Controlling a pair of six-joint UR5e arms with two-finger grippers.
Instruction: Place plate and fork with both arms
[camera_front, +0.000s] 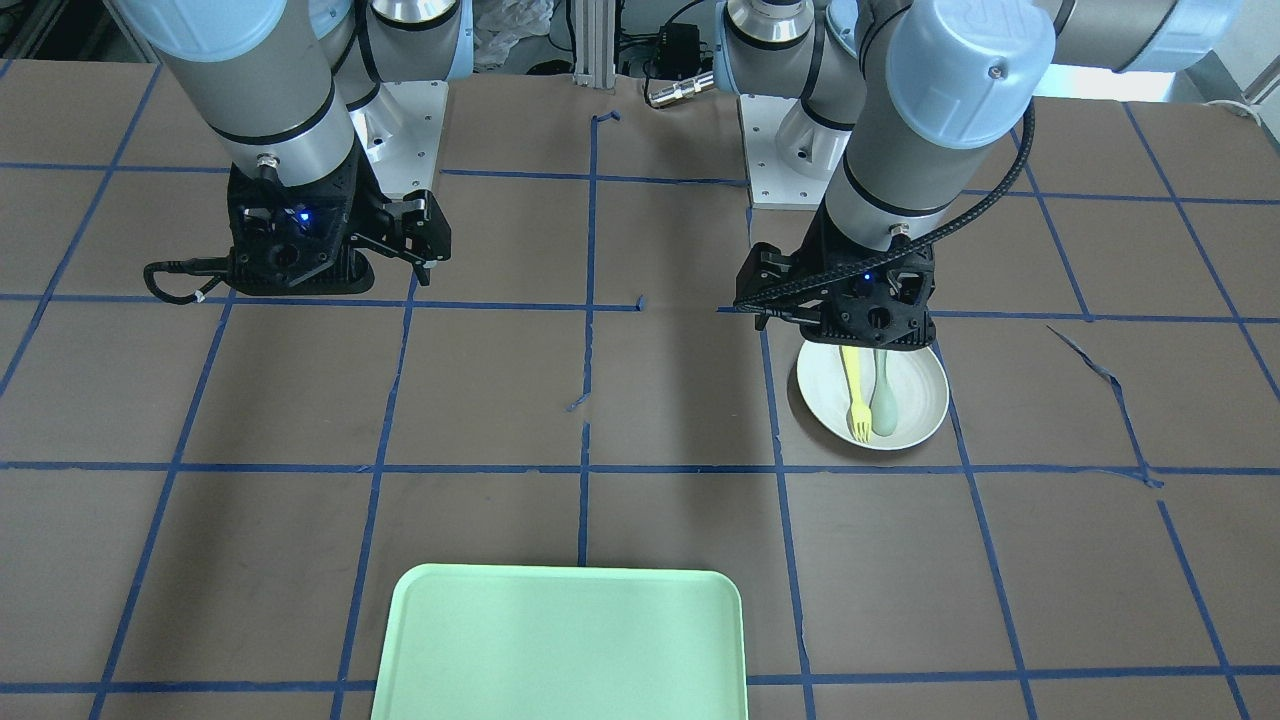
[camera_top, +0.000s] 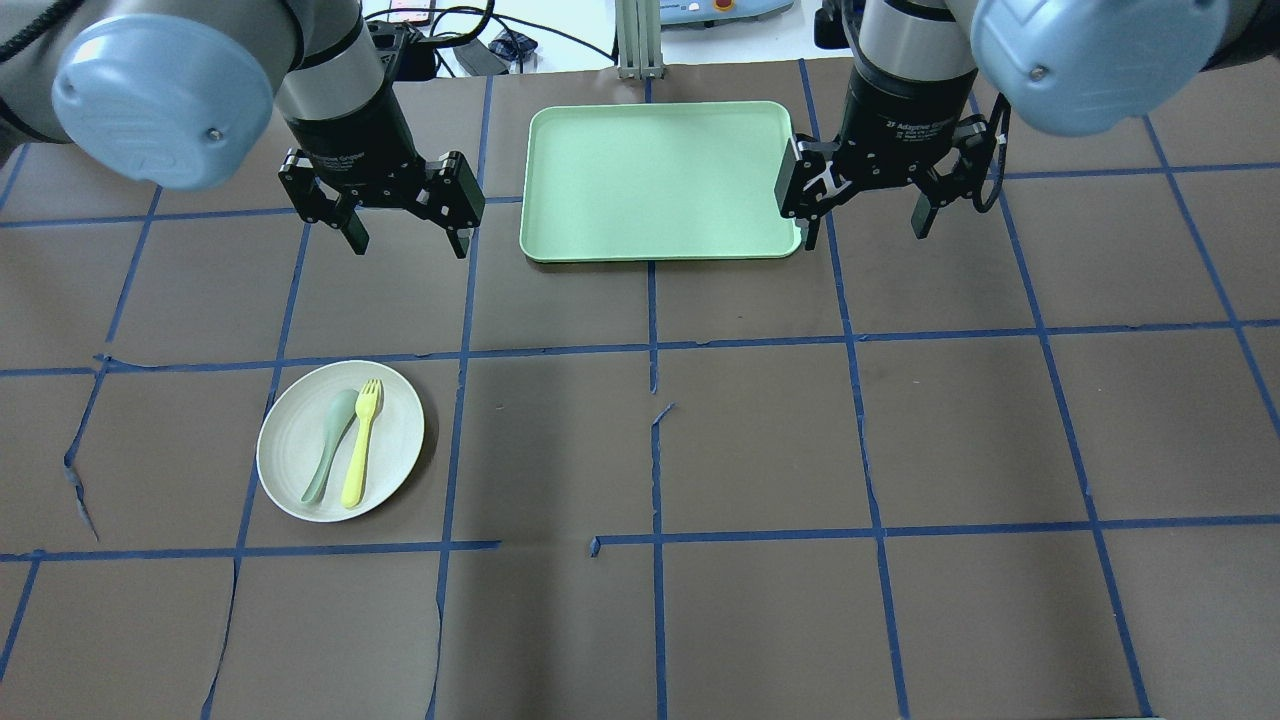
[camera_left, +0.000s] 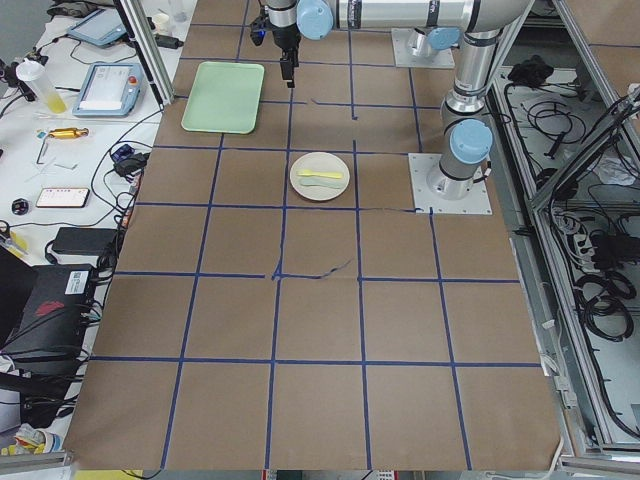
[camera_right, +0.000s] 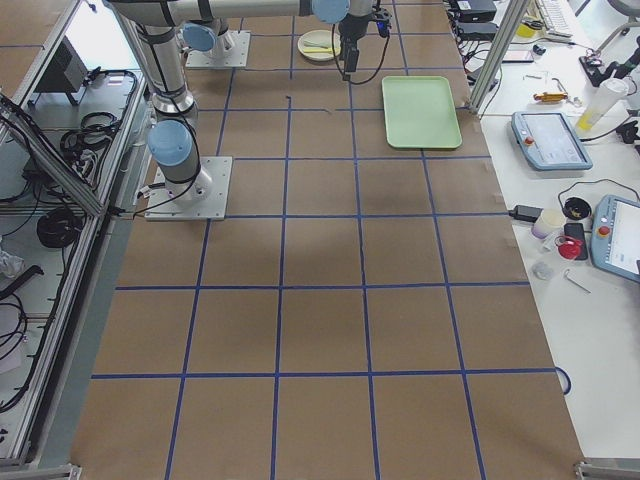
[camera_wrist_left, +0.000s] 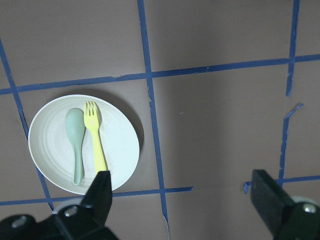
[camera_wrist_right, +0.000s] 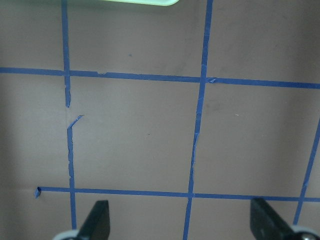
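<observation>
The off-white plate (camera_top: 395, 430) lies on the table's left half, with the yellow fork (camera_top: 361, 445) and a grey-green spoon (camera_top: 328, 445) side by side on it. My left gripper (camera_top: 410, 245) hangs open and empty above the table, clear of the plate. In the left wrist view the plate (camera_wrist_left: 120, 145) and the fork (camera_wrist_left: 96, 140) sit to the left of the open fingers (camera_wrist_left: 102, 192). My right gripper (camera_top: 864, 235) is open and empty, in the air by the tray's right edge. The right wrist view shows only bare mat between its fingers (camera_wrist_right: 100, 215).
A light-green rectangular tray (camera_top: 660, 180) lies empty at the far middle of the table, between the two grippers. The brown mat carries a blue tape grid, with torn tape near the middle (camera_top: 660, 412).
</observation>
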